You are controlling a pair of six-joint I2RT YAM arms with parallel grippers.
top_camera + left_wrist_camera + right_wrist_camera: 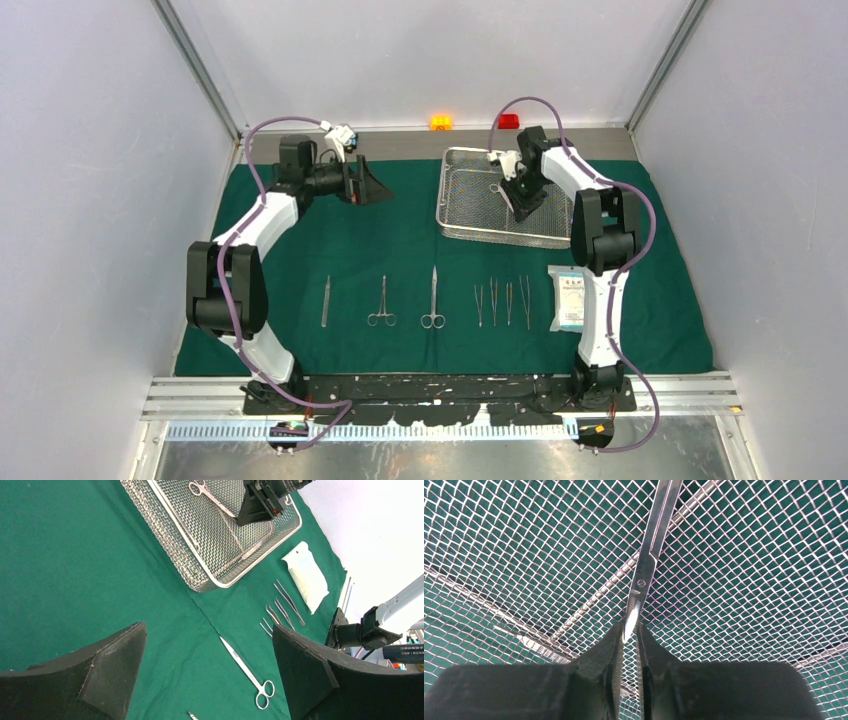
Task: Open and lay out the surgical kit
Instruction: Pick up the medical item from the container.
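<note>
The dark green cloth (400, 260) lies spread flat. The silver wire-mesh tray (455, 225) sits on it at the back right. One pair of steel scissors (649, 555) lies in the tray (200, 580). My right gripper (630, 627) is down inside the tray, jaws a narrow gap apart, with the scissors' blade tip between the fingertips. My left gripper (210, 650) hovers wide open over bare cloth at the back left, holding nothing. In a row near the front lie a tweezer (326, 300), forceps (381, 303), scissors (434, 300), several slim tweezers (500, 300) and the white-blue packet (569, 298).
An orange block (440, 122) and a red block (509, 121) stand on the table's back edge behind the tray. Another slim steel piece (250, 555) lies along the tray floor. White walls close in the left, right and back sides.
</note>
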